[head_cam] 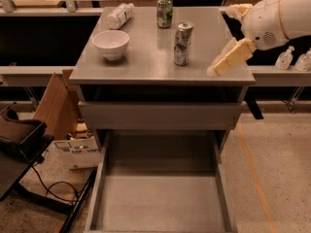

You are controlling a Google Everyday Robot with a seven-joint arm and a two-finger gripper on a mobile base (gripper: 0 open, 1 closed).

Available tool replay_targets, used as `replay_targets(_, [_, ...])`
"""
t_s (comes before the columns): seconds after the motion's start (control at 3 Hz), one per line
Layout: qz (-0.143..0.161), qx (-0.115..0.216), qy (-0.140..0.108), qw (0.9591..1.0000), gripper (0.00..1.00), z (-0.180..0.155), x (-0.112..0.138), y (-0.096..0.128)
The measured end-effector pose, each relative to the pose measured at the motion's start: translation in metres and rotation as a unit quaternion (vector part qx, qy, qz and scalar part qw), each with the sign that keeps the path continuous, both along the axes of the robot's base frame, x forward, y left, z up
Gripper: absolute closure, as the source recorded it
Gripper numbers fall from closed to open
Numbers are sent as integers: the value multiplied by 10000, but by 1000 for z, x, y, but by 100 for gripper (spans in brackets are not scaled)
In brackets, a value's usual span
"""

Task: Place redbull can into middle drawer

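The redbull can [182,43], tall, slim and silver with dark markings, stands upright on the grey cabinet top [146,64], right of centre. The middle drawer [221,178] is pulled out wide below, with a bare flat floor and low side walls. My gripper [221,41] comes in from the right at the cabinet top's right edge, to the right of the can and apart from it. Its cream fingers [228,57] stand spread and hold nothing.
A shorter green can [164,11] stands behind the redbull can. A white bowl [111,43] and a lying plastic bottle [119,15] are on the left of the top. A drawer above shows only a grey front panel [160,115]. Cardboard [56,106] and a box sit at the left.
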State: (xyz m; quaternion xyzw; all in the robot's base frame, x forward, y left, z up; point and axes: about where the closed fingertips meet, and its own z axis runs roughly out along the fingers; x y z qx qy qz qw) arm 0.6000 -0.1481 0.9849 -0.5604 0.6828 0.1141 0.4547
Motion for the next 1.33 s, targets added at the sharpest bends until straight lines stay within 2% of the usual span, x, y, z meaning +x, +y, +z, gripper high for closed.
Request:
replay_targets(0.33, [51,141,37,9999,0,-5,1,6])
replay_targets(0.67, [19,394,-127,9991,0,-10,4,7])
replay_targets(1.0, [-12,1191,-217,9926,0,-28,29,16])
replay_targets(1.33, [-228,2135,9,9767,0,-65,79,28])
